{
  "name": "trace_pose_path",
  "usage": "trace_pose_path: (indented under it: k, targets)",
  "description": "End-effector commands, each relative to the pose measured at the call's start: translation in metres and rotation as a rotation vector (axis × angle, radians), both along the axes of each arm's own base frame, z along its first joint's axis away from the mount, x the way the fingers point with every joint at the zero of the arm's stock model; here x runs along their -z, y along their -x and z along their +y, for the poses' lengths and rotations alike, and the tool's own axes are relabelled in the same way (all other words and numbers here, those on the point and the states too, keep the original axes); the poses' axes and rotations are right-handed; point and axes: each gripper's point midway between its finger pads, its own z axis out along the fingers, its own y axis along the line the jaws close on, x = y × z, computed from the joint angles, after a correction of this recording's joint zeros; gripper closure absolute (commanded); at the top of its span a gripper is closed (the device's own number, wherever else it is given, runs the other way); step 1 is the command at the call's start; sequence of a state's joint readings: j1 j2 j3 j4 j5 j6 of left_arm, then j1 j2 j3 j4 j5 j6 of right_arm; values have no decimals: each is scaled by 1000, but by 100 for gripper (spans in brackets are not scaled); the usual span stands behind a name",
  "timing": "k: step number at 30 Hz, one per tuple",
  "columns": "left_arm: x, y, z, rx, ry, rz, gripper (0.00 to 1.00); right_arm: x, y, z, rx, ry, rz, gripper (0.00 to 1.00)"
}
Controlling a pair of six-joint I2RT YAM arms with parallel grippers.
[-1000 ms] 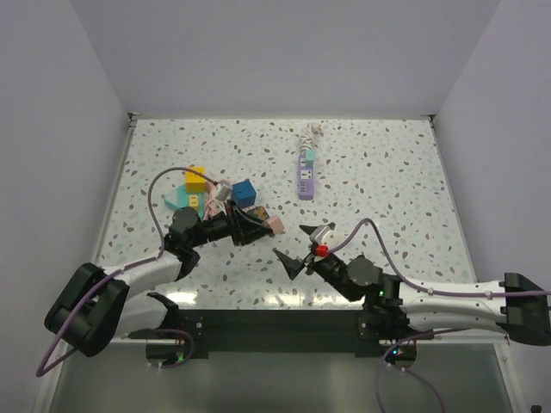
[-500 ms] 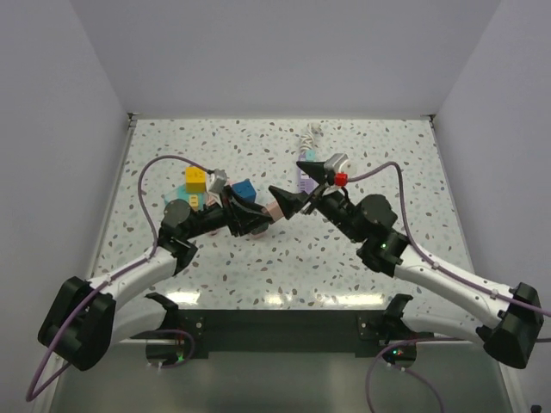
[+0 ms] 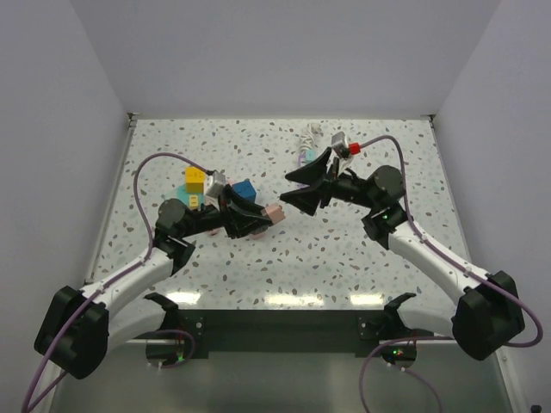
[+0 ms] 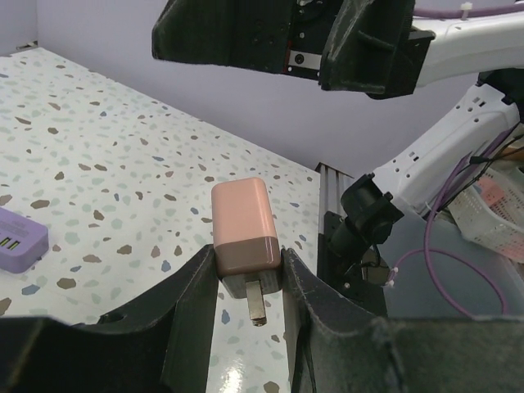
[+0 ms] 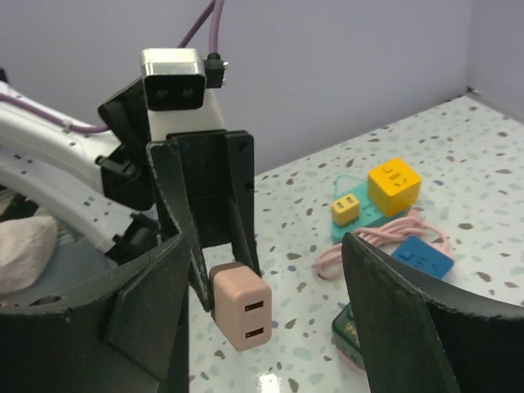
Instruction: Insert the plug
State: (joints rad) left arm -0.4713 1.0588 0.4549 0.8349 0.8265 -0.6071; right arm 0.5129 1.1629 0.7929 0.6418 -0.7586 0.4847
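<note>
Observe pink plug (image 4: 242,225) clamped in left pincer (image 4: 248,282), raised above table (image 3: 387,155). Observe right pincer (image 3: 291,188) spread wide, empty, facing plug. Locate purple power strip (image 4: 18,243) flat on table.

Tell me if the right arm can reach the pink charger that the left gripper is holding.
Probably yes. The right gripper is open and faces the pink charger, which sticks out past the left gripper, with open air between them and nothing in the way.
</note>
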Motion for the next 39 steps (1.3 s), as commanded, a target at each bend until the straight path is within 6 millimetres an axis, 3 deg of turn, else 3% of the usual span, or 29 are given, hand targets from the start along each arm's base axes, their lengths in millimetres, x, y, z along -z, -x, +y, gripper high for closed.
trace_pose_path:
  k: [1,10,31,34,39]
  targets:
    - [-26,6,1,25,25,-127,100,-11,32,8,-237,-19,24,26]
    - [-31,6,4,5,35,-155,100,13,37,10,-295,39,80,31]
    - [-45,7,3,13,68,-192,100,33,48,19,-387,97,120,33]
    - [-44,7,2,23,71,-192,100,32,52,21,-399,93,108,37]
    - [-38,3,1,20,66,-175,100,24,57,22,-417,73,86,52]
